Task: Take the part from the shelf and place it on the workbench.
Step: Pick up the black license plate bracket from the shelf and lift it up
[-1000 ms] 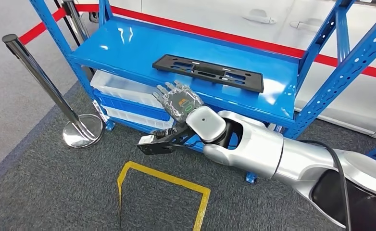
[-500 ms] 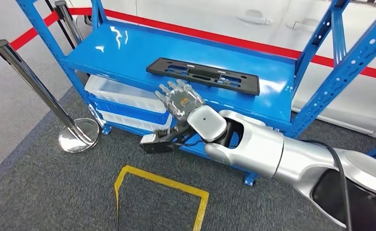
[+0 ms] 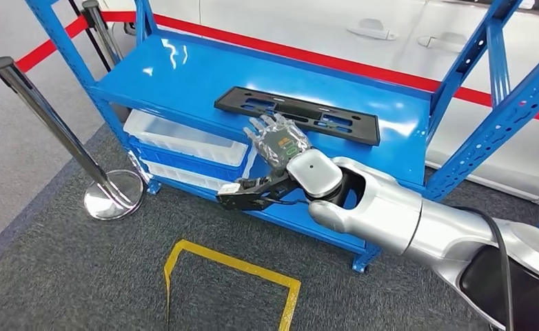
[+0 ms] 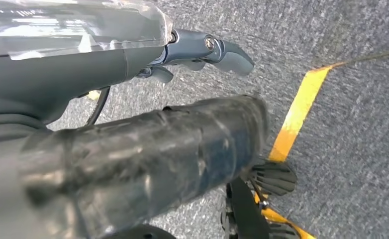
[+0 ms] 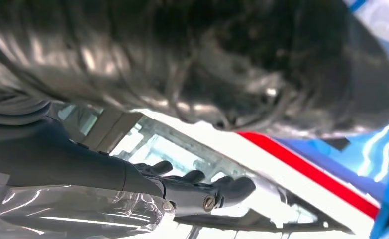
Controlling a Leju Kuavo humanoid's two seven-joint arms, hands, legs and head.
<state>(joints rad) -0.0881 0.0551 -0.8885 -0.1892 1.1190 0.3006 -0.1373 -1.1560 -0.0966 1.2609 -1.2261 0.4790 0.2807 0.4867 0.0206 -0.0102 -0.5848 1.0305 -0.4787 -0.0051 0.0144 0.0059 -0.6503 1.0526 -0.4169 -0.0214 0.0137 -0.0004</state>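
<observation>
Right hand (image 3: 281, 140) fingertips overlapping black part (image 3: 298, 114)

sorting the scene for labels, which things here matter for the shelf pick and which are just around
Job:
black part lying on the blue shelf
right hand, open, reaching toward it

Just around:
white bins on the lower level
stanchion post
yellow floor tape

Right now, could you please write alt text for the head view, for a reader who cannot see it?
The robot's right hand, fingers spread, overlaps the near edge of a long black slotted part lying flat on a blue metal shelf. White bins sit below; a chrome stanchion stands beside it.
</observation>
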